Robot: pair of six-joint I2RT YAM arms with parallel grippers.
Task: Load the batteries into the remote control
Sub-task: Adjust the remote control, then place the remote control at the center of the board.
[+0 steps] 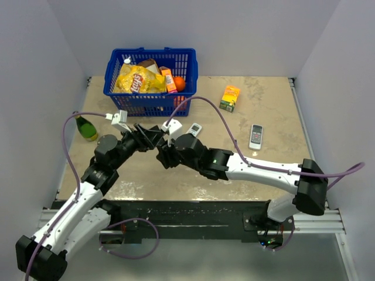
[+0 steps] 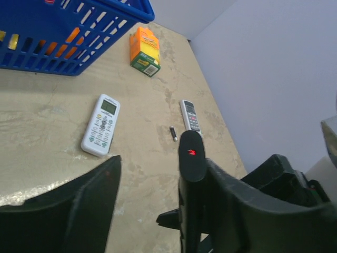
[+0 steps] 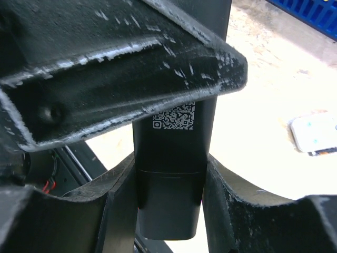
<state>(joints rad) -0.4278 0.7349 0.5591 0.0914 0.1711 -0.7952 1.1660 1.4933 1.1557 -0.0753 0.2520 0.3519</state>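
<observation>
2 white arms [image 1: 258,170], blk joints [image 1: 310,187], purple cables [image 1: 73,164], green LED [image 1: 217,157]

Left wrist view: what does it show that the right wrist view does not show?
Only the left wrist: a battery lying on the table, a white remote with grey buttons and an orange carton. Only the right wrist: the QR code label on the black remote control. Both: the black remote control and the blue basket.

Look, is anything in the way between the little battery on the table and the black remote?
Nothing visible does. The battery lies alone on the table, touching neither the white screen remote nor the grey-button remote. The black remote stands clamped in the right gripper, open space between.
</observation>
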